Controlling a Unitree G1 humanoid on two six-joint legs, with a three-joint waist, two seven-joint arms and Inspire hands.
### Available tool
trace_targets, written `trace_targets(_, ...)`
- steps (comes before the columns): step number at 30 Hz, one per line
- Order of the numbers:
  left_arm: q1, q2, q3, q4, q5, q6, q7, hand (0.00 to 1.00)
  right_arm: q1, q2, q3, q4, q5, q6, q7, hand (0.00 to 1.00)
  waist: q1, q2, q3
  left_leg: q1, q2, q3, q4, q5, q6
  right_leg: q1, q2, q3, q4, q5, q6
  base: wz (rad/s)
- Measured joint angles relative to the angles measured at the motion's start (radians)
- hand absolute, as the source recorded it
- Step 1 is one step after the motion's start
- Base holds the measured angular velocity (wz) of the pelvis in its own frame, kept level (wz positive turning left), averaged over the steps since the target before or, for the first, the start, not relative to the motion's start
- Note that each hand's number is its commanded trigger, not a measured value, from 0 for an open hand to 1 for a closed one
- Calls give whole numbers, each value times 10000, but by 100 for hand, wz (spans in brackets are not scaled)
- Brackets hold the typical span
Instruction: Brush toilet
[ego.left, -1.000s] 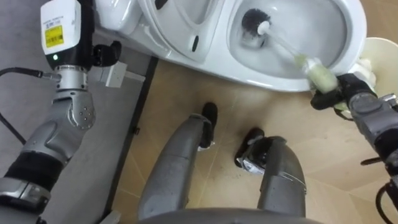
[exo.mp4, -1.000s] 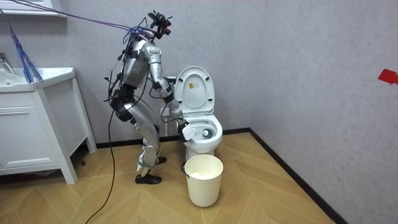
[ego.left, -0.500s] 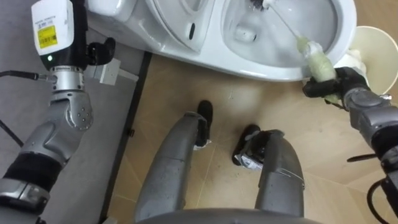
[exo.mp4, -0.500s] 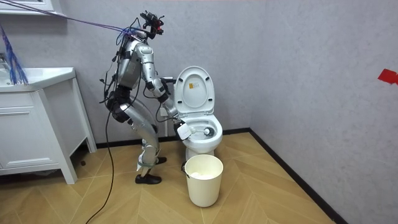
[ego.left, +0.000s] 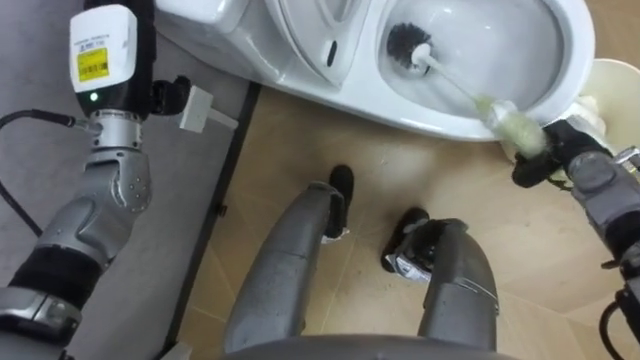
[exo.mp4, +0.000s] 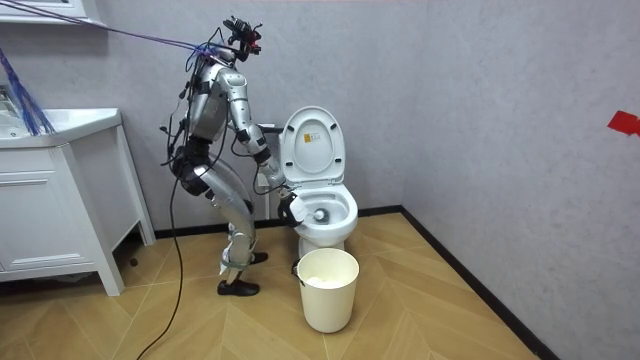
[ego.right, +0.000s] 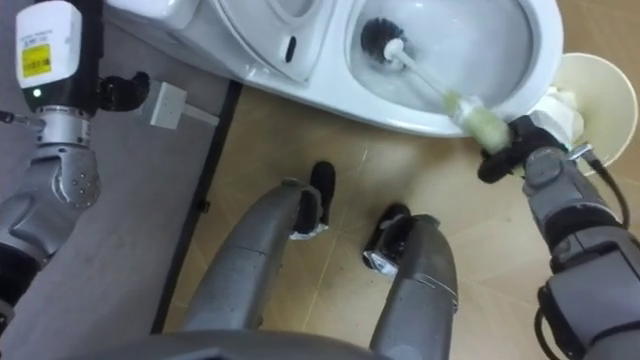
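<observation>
Your right hand (ego.left: 553, 158) is clenched round the brush (ego.left: 512, 120) by its pale grip, just outside the toilet (ego.left: 400, 112) rim. Half a second ago the bristles (ego.left: 408, 43) were at the bowl's far wall. Now they sit low over the drain, so scrubbing looks under way, not finished. What the bin (ego.left: 612, 85) beside your hand holds, I cannot tell. Your left hand (ego.left: 168, 92) hangs by the toilet's back.

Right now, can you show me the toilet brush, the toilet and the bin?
toilet brush (ego.left: 405, 42): left eye view, on its dark bristle head inside the bowl.
toilet (ego.left: 400, 112): left eye view, on the bowl's white rim.
bin (exo.mp4: 328, 295): room view, on its outer wall.
</observation>
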Motion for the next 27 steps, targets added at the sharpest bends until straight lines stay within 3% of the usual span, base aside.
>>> trace_targets(3, -133, -71, -38, 87, -25, 17, -340, 0, -33, -243, 285, -13, -962, 105, -18, 100, 223, 62, 16, 236, 92, -28, -171, 14, -71, 258, 155, -35, -284, 61, -32, -6)
trace_targets(7, -89, -73, -46, 101, -183, 102, -578, 0, 136, -219, 311, -229, -1637, 282, -7, 100, 264, 89, 11, 564, 174, -97, -413, 37, -178, 651, 309, -138, -656, 91, -95, 0)
trace_targets(9, -33, -72, -44, 140, -181, 109, -679, 0, 440, -265, 306, -509, -2059, 373, -3, 100, 302, 90, 10, 798, 187, -96, -484, -1, -249, 875, 361, -138, -797, 135, -199, 0)
trace_targets(14, 360, -104, 4, 294, -194, 93, -837, 0, 1153, -250, 272, -878, -2481, 392, 6, 100, 252, 94, 0, 1493, 188, -116, -836, -86, -365, 1660, 542, -208, -1359, 120, -195, 0)
trace_targets(17, 1063, -137, 82, 189, -207, 104, -897, 0, 1727, -226, 263, -868, -2504, 372, 16, 100, 97, 3, -97, 2029, 187, -105, -1051, -135, -397, 2215, 552, -208, -1635, 63, -122, 5)
trace_targets(20, 1651, -371, 196, 284, -206, 133, -1201, 0, 2403, -47, 224, -739, -2480, 357, 44, 100, 38, -197, -164, 2782, 155, 26, -1233, -136, -400, 3043, 559, -207, -1992, 14, -47, 3)
trace_targets(23, 2436, -433, 439, 281, -502, 128, -1512, 0, 3297, 534, -90, -704, -2436, 194, 217, 100, -154, -670, -428, 3865, 103, 141, -1795, -133, -402, 4141, 625, -265, -2638, 9, 32, 4)
trace_targets(24, 2797, -498, 551, 311, -536, 128, -1632, 0, 3686, 762, -236, -629, -2282, 145, 304, 100, -208, -846, -453, 4416, 76, 124, -2103, -134, -404, 4671, 747, -299, -3036, 47, 95, 14)
trace_targets(26, 3198, -613, 575, 362, -834, 106, -1701, 0, 4298, 933, -630, -852, -2131, 149, 491, 100, -354, -990, -565, 5071, 108, 64, -2436, -137, -408, 5464, 948, -335, -3707, 168, 183, 10)
trace_targets(27, 3626, -785, 718, 380, -995, 101, -1782, 0, 4661, 1029, -970, -995, -2142, 150, 591, 100, -392, -1011, -580, 5496, 181, 53, -2624, -176, -468, 5967, 1063, -373, -4110, 280, 222, 0)
